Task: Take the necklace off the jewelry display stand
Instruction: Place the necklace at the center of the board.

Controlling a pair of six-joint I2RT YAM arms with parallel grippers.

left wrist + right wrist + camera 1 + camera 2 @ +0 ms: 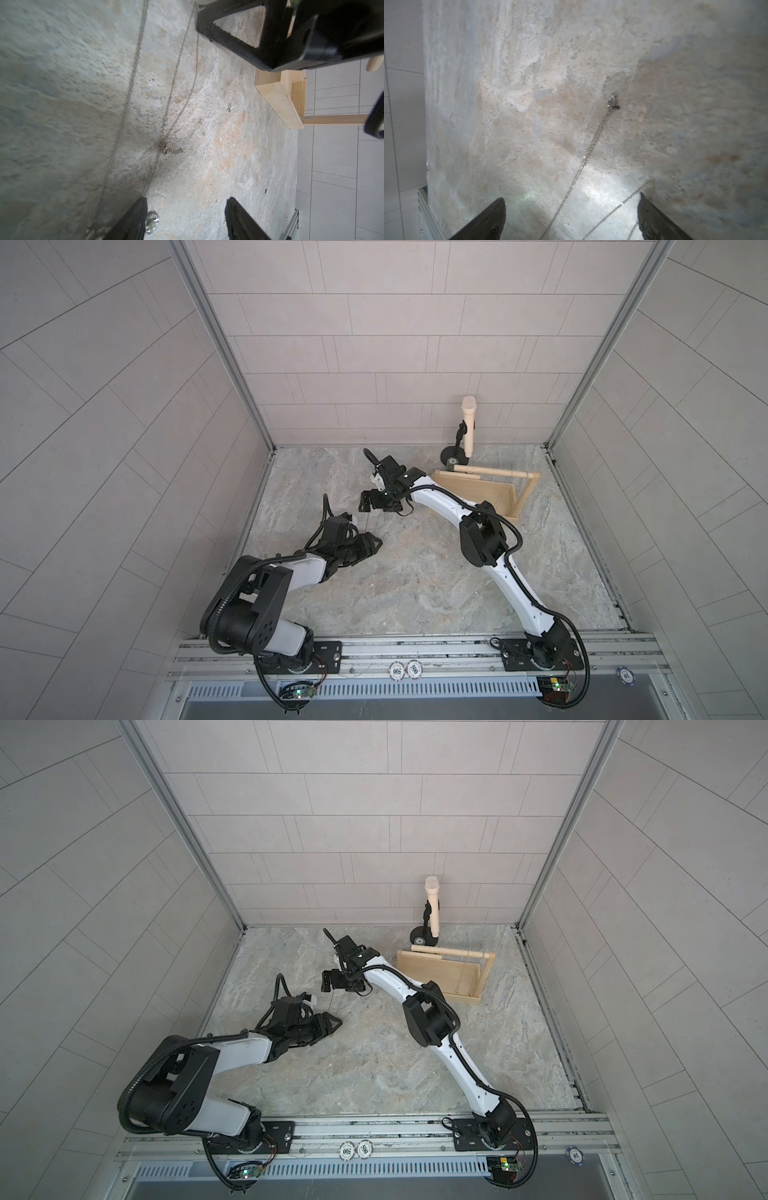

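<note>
Marble-look tabletop [415, 593], tiled walls. Necklace [166, 128] lies flat on tabletop, off jewelry display stand [478, 493], btwn both grippers. L gripper [187, 202]: jaws part-spread, empty; pendant [152, 221] just beside one finger. R gripper [571, 197]: jaws wide, empty, chain running btwn them. Mic [468, 423] stands behind display stand; R forearm [436, 499] overlaps its near corner.

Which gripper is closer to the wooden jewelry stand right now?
Right. The right gripper hovers over the table beside the stand; the left gripper is farther from it, nearer the robot's base.
</note>
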